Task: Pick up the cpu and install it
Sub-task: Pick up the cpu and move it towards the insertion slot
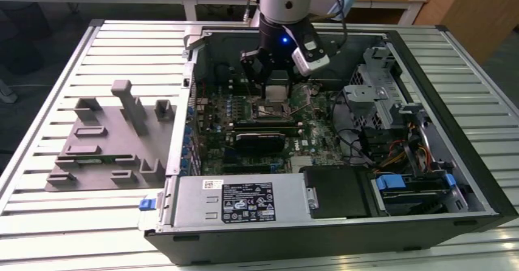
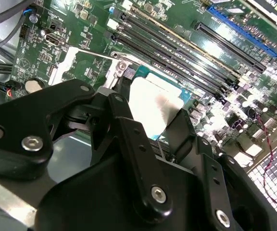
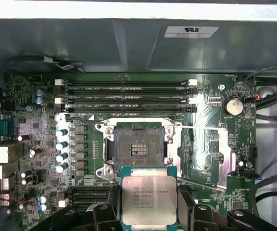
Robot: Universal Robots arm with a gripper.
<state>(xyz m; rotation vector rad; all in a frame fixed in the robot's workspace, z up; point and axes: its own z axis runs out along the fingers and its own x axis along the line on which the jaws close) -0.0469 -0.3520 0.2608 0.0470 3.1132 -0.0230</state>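
Observation:
In the exterior view my gripper (image 1: 278, 92) hangs inside the open computer case, just above the motherboard. It is shut on the cpu (image 1: 278, 91), a flat silvery square. In the first wrist view the cpu (image 3: 149, 199) sits between the two black fingers (image 3: 186, 206), with its thin green rim showing. It hangs close beside the open socket (image 3: 138, 148), whose dark pin field lies bare inside a metal frame. The second wrist view shows the cpu (image 2: 154, 105) gripped by its edges over the board, with the gripper (image 2: 153, 114) around it.
The case walls (image 1: 194, 101) box in the motherboard. Long memory slots (image 3: 129, 96) run next to the socket. A power supply (image 1: 235, 201) fills the front. A drive cage and cables (image 1: 381, 137) are on the exterior view's right. A grey fixture (image 1: 106, 143) lies on the slatted table.

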